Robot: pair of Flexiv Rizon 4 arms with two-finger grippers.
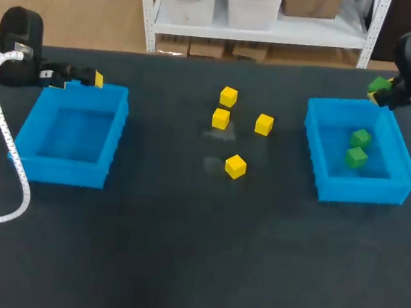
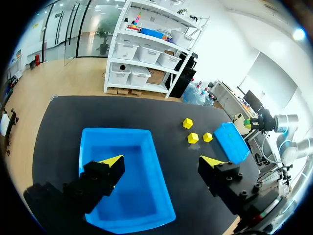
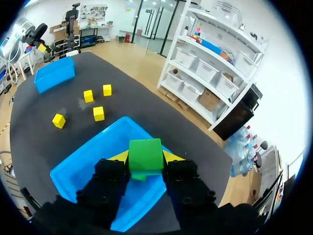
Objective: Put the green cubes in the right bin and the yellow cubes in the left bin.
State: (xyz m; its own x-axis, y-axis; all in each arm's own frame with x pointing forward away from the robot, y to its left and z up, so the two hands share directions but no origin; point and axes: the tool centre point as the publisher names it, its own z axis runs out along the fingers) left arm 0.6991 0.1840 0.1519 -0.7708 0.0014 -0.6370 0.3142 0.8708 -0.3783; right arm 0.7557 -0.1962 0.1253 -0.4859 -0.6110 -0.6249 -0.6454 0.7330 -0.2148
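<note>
Several yellow cubes (image 1: pixel 228 96) lie on the black table between the two blue bins. Two green cubes (image 1: pixel 361 138) rest inside the right bin (image 1: pixel 315 146). My right gripper (image 1: pixel 381 91) hangs over that bin's far right corner, shut on a third green cube (image 3: pixel 145 154) that sits between its yellow tips. In the right wrist view the right bin (image 3: pixel 78 164) is directly beneath the gripper (image 3: pixel 145 158). My left gripper (image 1: pixel 82 76) hovers over the far edge of the empty left bin (image 1: pixel 25 137), open, with nothing between its fingers (image 2: pixel 112 160).
The left wrist view shows three yellow cubes (image 2: pixel 193 138) ahead of the gripper, with the right bin (image 2: pixel 231 142) beyond them. A white cable (image 1: pixel 6 142) from my left arm trails over the table's left side. Bare table lies in front of both bins.
</note>
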